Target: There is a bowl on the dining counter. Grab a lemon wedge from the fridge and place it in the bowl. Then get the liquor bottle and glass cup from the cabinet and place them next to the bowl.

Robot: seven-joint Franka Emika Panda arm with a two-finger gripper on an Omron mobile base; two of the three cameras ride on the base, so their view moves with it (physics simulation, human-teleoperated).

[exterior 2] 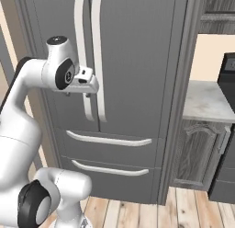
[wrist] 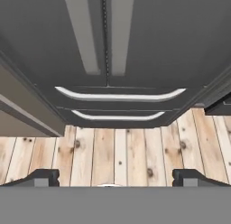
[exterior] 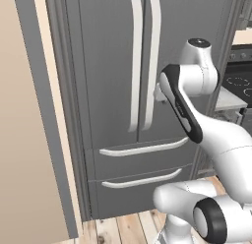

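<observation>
In front of the robot stands the fridge (exterior: 123,90), a tall dark grey French-door unit with both upper doors shut and its two lower drawers closed. Two long pale vertical handles (exterior 2: 89,57) run side by side down the middle of the doors, and each drawer carries a pale horizontal handle. The arm's hand is raised close to the lower part of those vertical handles, not touching them as far as can be told. In the hand view the fingers (wrist: 43,177) stand wide apart and hold nothing, above a light wooden plank floor (wrist: 117,151). A marble-topped counter (exterior 2: 206,100) adjoins the fridge.
</observation>
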